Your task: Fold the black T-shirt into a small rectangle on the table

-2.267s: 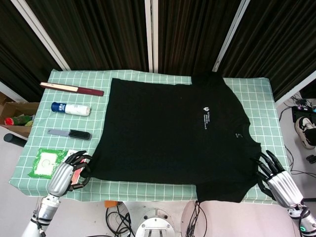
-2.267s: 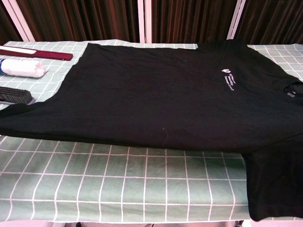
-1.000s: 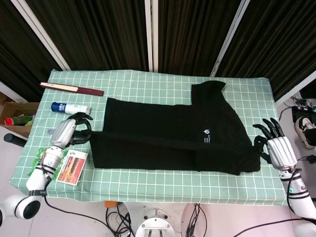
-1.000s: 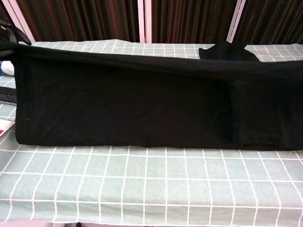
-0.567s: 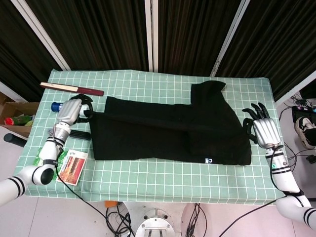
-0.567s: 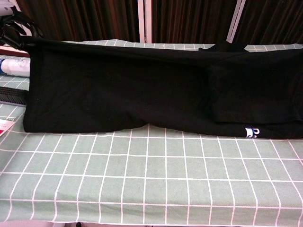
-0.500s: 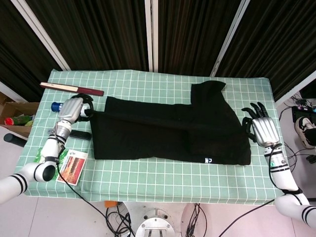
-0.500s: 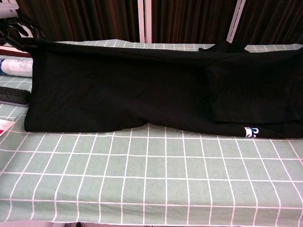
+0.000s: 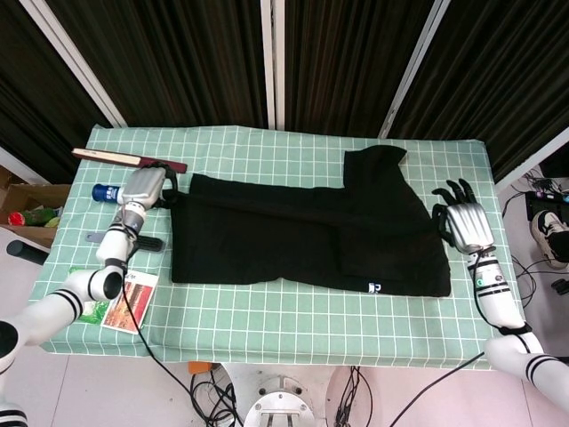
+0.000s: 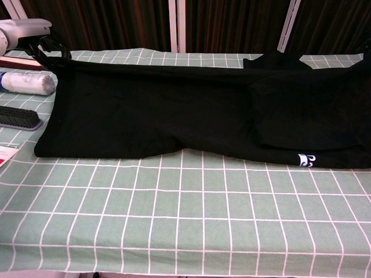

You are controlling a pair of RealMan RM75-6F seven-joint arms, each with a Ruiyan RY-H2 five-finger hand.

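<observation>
Now the black T-shirt [image 9: 302, 236] lies folded lengthwise into a long band across the middle of the table [image 9: 293, 320], its near edge parallel to the front edge and one sleeve jutting toward the back edge on the right. A small white label shows near the band's front right corner (it reads as a tiny tag in both views).

At the band's back left corner the left hand [image 9: 142, 189] has its fingers curled around the cloth, holding that corner; the chest view shows the dark fingers [image 10: 49, 43] hooked into the fabric. Over by the table's right edge the right hand [image 9: 464, 218] hangs with its fingers spread apart, just beside the shirt's right end, and I cannot tell whether any fingertip still touches the cloth.

Along the left edge sit a dark red stick [image 9: 124, 158], a white bottle [image 10: 26, 82] with a blue cap, a black comb [image 10: 20, 117], and a printed card [image 9: 127, 301] near the front left corner.
</observation>
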